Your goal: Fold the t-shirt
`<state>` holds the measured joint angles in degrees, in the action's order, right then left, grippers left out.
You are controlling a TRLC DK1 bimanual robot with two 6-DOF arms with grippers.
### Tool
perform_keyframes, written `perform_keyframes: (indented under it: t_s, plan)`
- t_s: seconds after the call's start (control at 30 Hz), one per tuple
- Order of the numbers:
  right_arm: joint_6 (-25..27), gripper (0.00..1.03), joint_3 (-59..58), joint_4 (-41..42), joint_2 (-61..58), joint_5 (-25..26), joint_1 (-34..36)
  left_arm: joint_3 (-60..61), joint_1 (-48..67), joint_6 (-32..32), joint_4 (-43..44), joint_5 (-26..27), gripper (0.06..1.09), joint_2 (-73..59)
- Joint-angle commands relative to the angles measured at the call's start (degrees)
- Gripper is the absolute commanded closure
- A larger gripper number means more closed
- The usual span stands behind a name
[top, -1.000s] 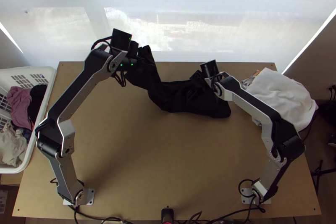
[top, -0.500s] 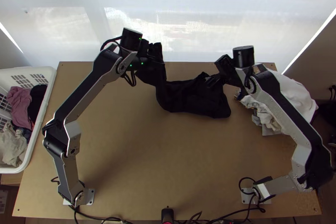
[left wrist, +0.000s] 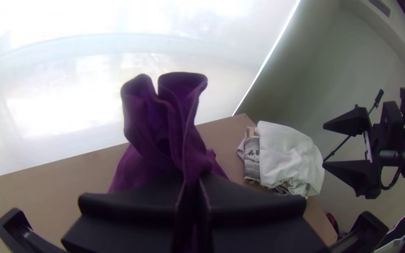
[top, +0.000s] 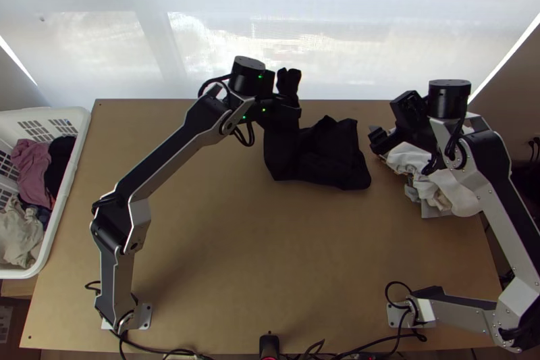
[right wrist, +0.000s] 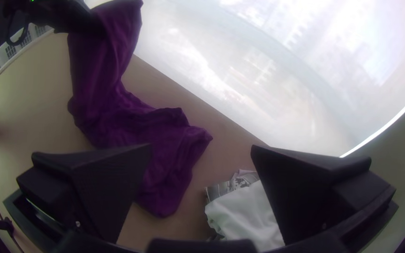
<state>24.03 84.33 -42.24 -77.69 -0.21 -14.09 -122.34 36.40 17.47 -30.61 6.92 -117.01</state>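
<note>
Top view: dark t-shirt (top: 331, 157) bunched on the table (top: 270, 245), towards the far edge, one end lifted in my left gripper (top: 295, 109).
Left grip: fingers pressed together on the fabric, two rounded folds standing up beyond them!
Right gripper (top: 375, 138): mine too, fingers wide apart, well off the shirt.
White cloth (left wrist: 289, 154): heaped at the table's right side.

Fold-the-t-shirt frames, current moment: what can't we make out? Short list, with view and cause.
- Part of the T-shirt pinched by the left gripper, left wrist view: hidden by its fingers and bunched cloth.
- Collar and sleeves, top view: can't be told apart in the shirt's dark, overlapping folds.
- What lies under the white cloth, left wrist view: mostly covered by it.
- Far side of the basket, top view: cut off by the left edge.
</note>
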Motion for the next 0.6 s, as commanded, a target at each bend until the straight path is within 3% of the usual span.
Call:
perform_keyframes:
  t_s: [0.0, 0.57]
  plan:
    - [0.84, 0.05, -0.66, -2.50, 3.16, 2.23, 0.64, 0.18, 3.59, 0.98, 5.21, 0.64, 1.05, -3.57]
    - [1.19, 0.05, -6.02, -6.63, 7.82, 4.16, 0.82, -1.23, 8.51, 8.45, 23.23, 0.82, 1.05, -15.79]
